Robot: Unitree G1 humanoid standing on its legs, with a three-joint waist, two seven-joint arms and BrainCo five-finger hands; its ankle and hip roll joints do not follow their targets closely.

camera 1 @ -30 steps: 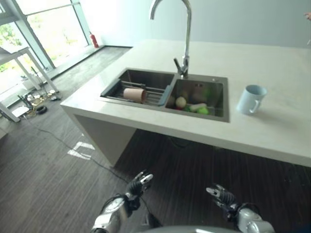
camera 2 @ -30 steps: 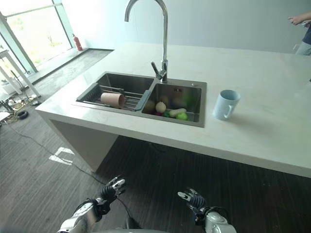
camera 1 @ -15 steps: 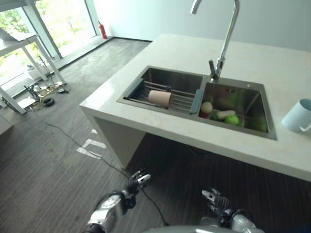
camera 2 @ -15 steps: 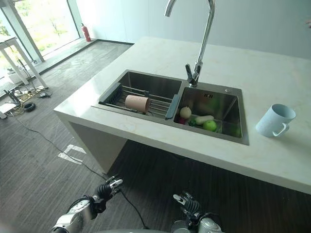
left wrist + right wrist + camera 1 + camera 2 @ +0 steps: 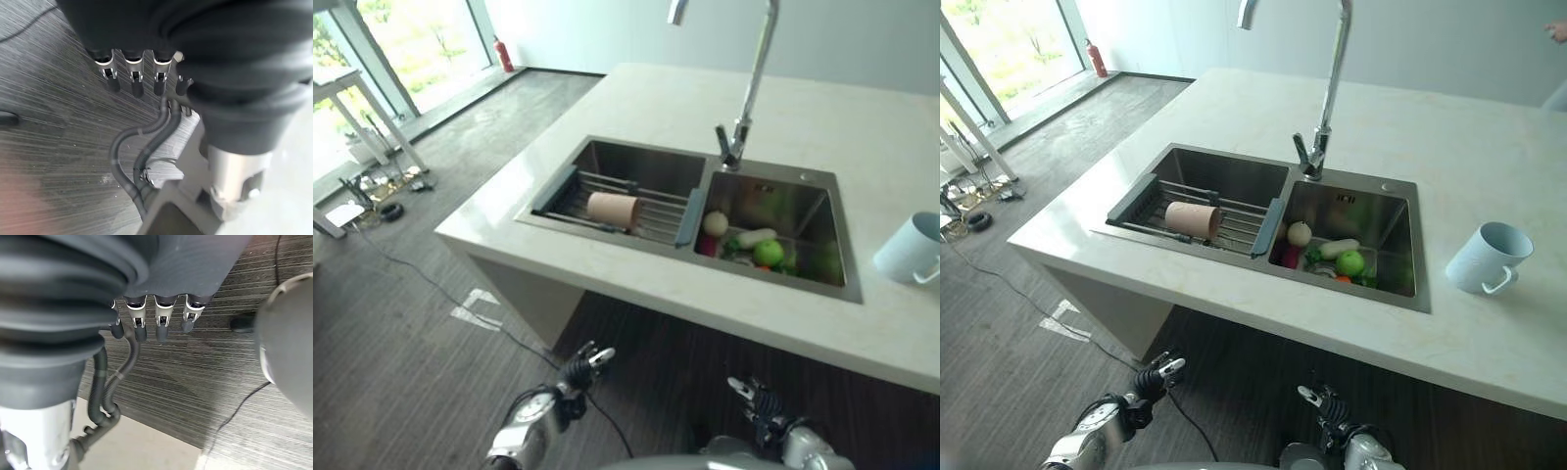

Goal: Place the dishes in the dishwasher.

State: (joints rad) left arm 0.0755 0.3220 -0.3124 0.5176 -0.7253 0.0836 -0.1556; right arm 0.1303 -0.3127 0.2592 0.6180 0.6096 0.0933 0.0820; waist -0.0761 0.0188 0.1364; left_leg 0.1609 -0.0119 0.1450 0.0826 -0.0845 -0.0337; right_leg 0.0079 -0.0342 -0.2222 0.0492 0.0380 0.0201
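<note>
Countertop [image 5: 636,108] of pale stone is seen spanning the scene, with a double steel sink [image 5: 690,211] set into it. A tall curved faucet [image 5: 744,88] is mounted at the back rim of the sink, above the divider between the two basins. A slatted drying rack [image 5: 626,201] is laid across the sink's left basin, and a tan cup [image 5: 612,209] is seen lying on its side on that rack. In the sink's right basin a cluster of vegetables and fruit [image 5: 749,250] is gathered, a green round piece among them. A pale blue mug [image 5: 1489,258] is stood upright on the counter, just to the right of the sink. Below the sink's front edge, low over the dark wood floor [image 5: 401,352], the left hand [image 5: 582,367] and the right hand [image 5: 754,401] are held apart, each with fingers relaxed and straight, nothing grasped.
</note>
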